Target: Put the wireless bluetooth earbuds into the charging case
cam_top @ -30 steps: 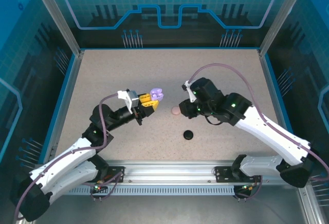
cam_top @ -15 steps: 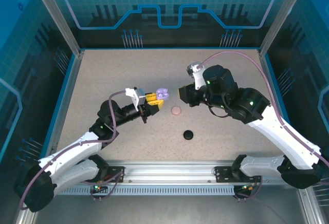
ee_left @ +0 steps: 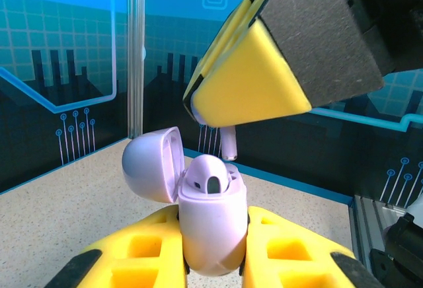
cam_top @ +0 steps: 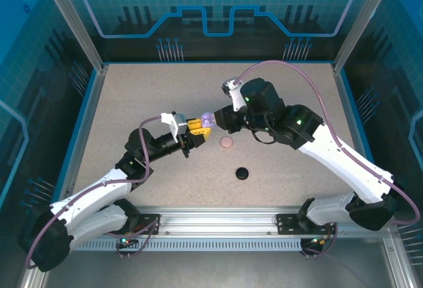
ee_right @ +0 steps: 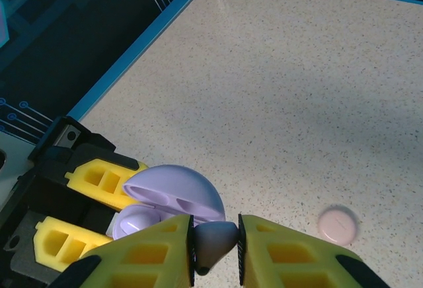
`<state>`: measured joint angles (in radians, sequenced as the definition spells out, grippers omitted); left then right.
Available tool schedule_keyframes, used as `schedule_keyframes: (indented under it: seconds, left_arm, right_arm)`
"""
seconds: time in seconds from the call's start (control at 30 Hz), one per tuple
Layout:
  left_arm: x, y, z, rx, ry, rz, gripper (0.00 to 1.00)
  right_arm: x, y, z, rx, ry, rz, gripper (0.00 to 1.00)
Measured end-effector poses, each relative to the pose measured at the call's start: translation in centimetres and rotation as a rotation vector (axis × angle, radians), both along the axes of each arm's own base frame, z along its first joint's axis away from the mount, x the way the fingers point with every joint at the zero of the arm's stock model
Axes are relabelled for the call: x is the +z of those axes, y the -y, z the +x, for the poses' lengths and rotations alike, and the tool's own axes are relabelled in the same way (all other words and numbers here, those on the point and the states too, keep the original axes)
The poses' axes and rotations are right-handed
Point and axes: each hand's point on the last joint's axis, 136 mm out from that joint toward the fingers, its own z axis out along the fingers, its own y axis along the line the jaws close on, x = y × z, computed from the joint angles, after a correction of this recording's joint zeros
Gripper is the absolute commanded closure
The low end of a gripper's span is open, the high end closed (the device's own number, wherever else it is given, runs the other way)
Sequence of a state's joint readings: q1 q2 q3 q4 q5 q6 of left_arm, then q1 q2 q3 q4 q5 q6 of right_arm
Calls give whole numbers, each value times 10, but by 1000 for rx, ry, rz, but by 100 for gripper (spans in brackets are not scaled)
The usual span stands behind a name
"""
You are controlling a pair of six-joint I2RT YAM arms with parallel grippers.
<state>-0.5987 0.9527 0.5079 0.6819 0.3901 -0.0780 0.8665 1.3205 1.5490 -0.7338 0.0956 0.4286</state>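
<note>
Left pincer (cam_top: 195, 128) is clamping the open lilac case (ee_left: 210, 225); right pincer (ee_right: 216, 248), gripping a lilac earbud (ee_left: 229, 144) just above, likely needs lowering stem-first.

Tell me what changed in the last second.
The right gripper, shut on a lilac earbud, swung left to just above the open lilac case. The left gripper nudged that case slightly right. Both grips held; the pink case and black case stayed put.

Bright, even overhead light. Soft diffuse shadows on speckled beige table (cam_top: 132, 96). Broad dim band crosses it in right wrist view.
</note>
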Motion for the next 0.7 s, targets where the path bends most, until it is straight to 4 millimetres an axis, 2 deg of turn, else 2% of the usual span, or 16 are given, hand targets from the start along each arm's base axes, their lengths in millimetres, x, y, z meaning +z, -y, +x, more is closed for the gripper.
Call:
schedule_keyframes:
  seconds: [0.7]
  left_arm:
    - [1, 0, 0, 0, 3, -3, 88]
  right_arm:
    - [-2, -16, -4, 43, -10, 12, 76]
